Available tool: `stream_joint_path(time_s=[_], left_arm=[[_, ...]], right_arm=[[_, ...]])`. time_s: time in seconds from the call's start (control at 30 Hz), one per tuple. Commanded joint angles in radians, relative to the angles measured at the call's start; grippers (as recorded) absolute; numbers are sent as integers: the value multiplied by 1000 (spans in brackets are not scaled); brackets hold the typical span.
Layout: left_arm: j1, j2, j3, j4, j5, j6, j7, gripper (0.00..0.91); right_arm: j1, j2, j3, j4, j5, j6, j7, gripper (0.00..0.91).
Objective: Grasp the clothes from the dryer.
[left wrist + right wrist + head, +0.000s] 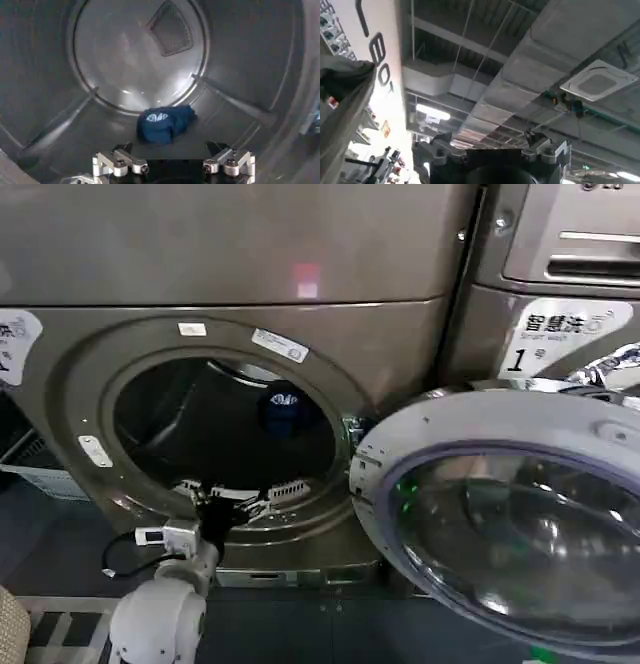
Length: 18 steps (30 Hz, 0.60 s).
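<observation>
Reach step: left gripper (173, 165), jaws wide and empty, sits at the dryer (70, 394) porthole's near rim. Clothes (165, 123), dark blue here, lie deep on the drum floor. Next: advance inward, then close. Right gripper (492, 155), open, points at the ceiling.

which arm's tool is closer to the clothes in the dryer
Left. Its open tool sits at the dryer opening facing the blue clothes; the right tool points at the ceiling.
</observation>
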Motion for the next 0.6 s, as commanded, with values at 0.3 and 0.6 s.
stream_joint_path(time_s=[0.3,0.6], left_arm=[[-6,0,-8,5,-51,49,-22,907],[-13,5,-7,5,-53,49,-12,907]], right_arm=[[-1,3,3,3,0,-2,0,907],[1,7,2,-6,-1,-1,1,907]])
